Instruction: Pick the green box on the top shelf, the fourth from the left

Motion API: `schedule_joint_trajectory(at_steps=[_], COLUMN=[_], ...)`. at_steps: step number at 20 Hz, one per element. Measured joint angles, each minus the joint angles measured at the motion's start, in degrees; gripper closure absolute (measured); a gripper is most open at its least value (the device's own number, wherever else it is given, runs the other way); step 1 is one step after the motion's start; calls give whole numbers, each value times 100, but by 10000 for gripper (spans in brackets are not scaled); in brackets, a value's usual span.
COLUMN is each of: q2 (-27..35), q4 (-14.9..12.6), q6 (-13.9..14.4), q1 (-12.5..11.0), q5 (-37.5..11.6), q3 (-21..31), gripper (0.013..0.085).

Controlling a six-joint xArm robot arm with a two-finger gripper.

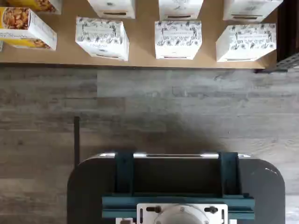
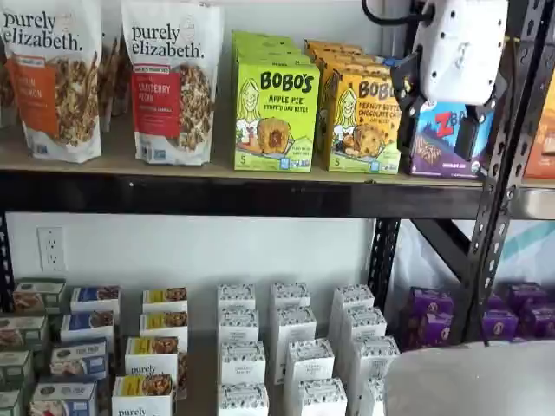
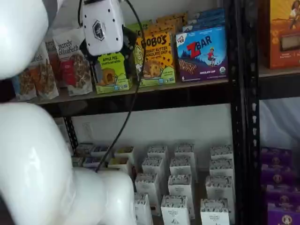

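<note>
The green box (image 2: pixel 275 117) reads "BOBO'S Apple Pie" and stands upright at the front of a row on the top shelf (image 2: pixel 217 195), between a granola bag and a yellow-orange Bobo's box. It also shows in a shelf view (image 3: pixel 112 74), partly behind the gripper. My gripper (image 2: pixel 442 104) hangs with its white body up high, in front of the shelf and off to the green box's right, apart from it. In a shelf view the gripper (image 3: pixel 108 56) overlaps the box's upper part. Its black fingers show a plain gap and hold nothing. The wrist view does not show the green box.
Purely Elizabeth granola bags (image 2: pixel 173 82) stand left of the green box, and a yellow-orange Bobo's box (image 2: pixel 364 121) and a blue Zbar box (image 3: pixel 202 51) stand right of it. A black upright (image 2: pixel 499 173) rises at the right. White patterned boxes (image 1: pixel 177 39) fill the lower shelf. A dark mount with teal brackets (image 1: pixel 177 186) shows in the wrist view.
</note>
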Motion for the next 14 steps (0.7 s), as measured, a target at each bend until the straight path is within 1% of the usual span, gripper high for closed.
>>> schedule_joint_trajectory(at_steps=[1,2,3,4,10,14], q2=[-26,-133,-195,-221,-236,-273], q4=[58,297,450,515,520,434], q6=[-33,-162,-246,-282,-266,-131], q1=[-53,-282,-421,-470,-441,-258], q5=[-40,-197,-293,-341,-382,-538], q3=[24,124,178,200,210,244], gripper=[130,130,130,130,130,130])
